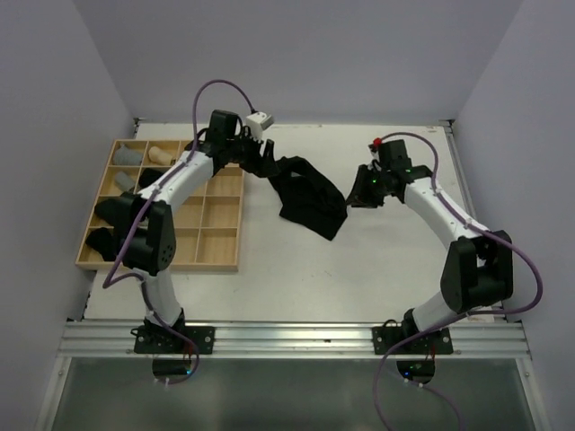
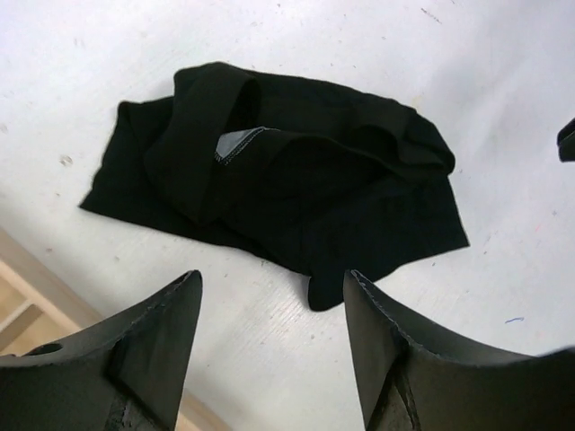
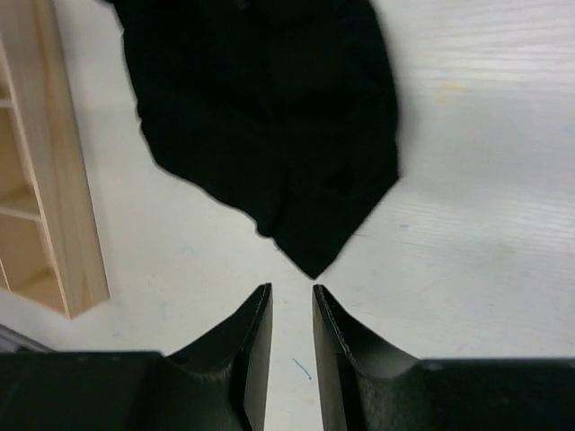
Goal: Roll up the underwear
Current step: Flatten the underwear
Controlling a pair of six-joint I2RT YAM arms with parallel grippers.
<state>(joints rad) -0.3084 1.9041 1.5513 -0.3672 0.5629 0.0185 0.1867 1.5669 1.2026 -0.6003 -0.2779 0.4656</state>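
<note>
White table [image 1: 359, 269] | black underwear [image 1: 307, 202] crumpled mid-table, right of tray [image 1: 211, 266] | left gripper [image 2: 272, 280] spread, empty | right gripper [image 3: 292, 289] nearly closed, empty | step: probably flattening before rolling | next: pinch edges, spread flat

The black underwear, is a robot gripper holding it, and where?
Nothing is held. The black underwear lies on the table, and the left gripper and right gripper are both empty.

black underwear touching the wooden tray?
Apart. The left wrist view shows the whole black underwear, with a strip of bare white table between its nearest corner and the wooden tray.
</note>
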